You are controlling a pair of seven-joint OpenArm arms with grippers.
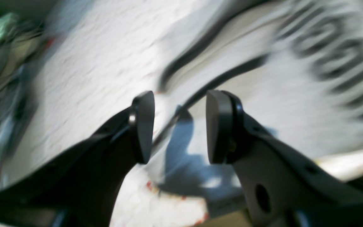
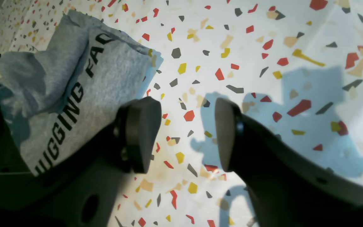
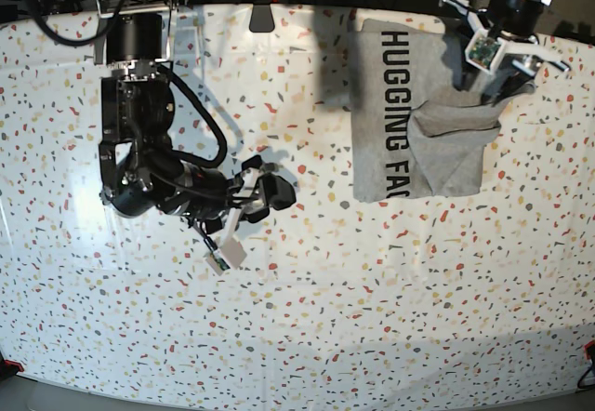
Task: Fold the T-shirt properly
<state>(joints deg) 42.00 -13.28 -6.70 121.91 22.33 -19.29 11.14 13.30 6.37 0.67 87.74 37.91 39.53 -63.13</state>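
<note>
The T-shirt (image 3: 409, 123) lies toward the far right of the speckled tabletop (image 3: 372, 299), a light heather-grey bundle folded into a rough rectangle with black capitals running along its left side. A loose flap, perhaps a sleeve, is laid across its lower right part and the lettering is cut off at the bottom fold, so only "HUGGING FA" reads in the overhead view. The top right corner of the cloth is hidden under the left arm.

The left hand (image 1: 180, 126) hangs over that corner with its two fingers spread apart and nothing between them; its own camera view is badly smeared, showing pale cloth, streaked letters and speckled tabletop. The right hand (image 2: 187, 135) sits well apart to the left, above bare tabletop, fingers wide and empty.

One shirt, two arms, two hands.
</note>
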